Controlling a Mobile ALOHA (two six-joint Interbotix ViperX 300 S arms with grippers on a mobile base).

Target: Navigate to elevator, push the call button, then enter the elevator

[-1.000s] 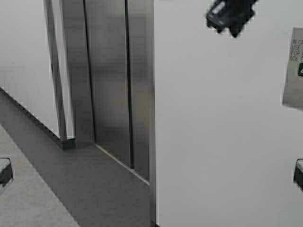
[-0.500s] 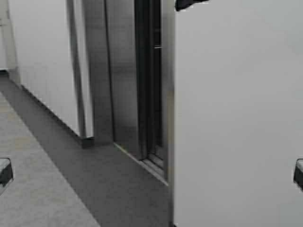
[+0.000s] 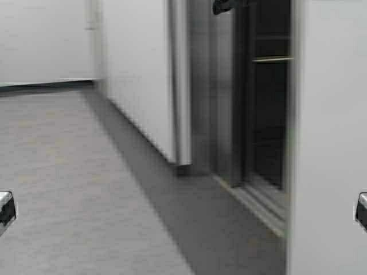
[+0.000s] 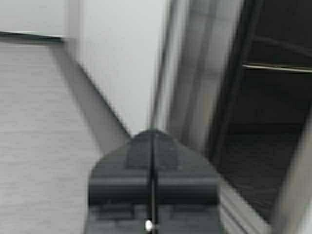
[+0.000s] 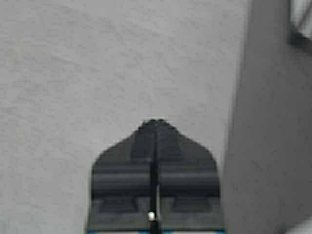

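- Elevator (image 3: 269, 103) stands ahead to my right, doors parted, handrail (image 3: 274, 59) showing inside the dark cab.
- Left pincer (image 4: 152, 180) and right pincer (image 5: 155, 168) are both pressed together, holding nothing.
- Calling looks done; entering remains.

elevator (image 3: 269, 103) | brushed-steel frame, doors open | dark cab, horizontal handrail (image 3: 272, 59) | ahead, right of centre

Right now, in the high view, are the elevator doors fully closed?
No. The elevator stands open, showing a dark cab interior with a horizontal handrail inside.
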